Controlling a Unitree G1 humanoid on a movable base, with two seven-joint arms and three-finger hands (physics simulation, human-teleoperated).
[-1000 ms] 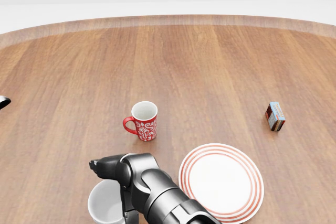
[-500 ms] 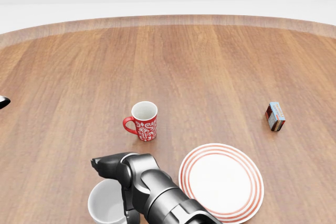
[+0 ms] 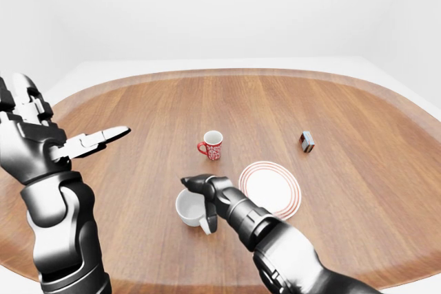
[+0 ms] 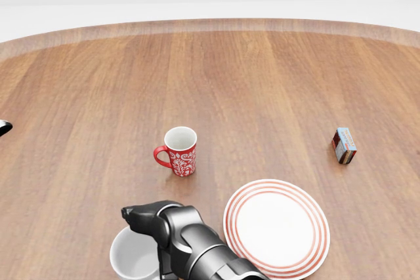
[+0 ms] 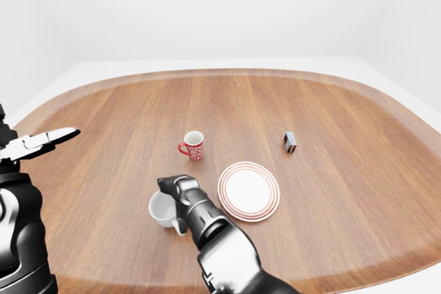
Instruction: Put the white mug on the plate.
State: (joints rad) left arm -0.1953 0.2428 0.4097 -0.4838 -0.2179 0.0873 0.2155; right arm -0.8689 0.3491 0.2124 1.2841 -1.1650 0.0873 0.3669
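White mug (image 3: 189, 207), right hand (image 3: 204, 201) draped over its rim; closure cannot be told. Risk: tipping beside striped plate (image 3: 270, 189).

The right hand and its wrist are lying between the white mug (image 3: 189, 208) and the plate (image 3: 270, 189) in the left-eye view, filling that gap. The right hand (image 3: 201, 191) is sitting over the mug's rim, its fingers draping down the side toward the plate. The red patterned mug (image 4: 180, 151) is standing apart above both in the head view. The small box (image 4: 344, 145) is sitting well to the right. The left hand (image 3: 41, 139) is hanging raised at the left, well clear of the table (image 3: 138, 111).
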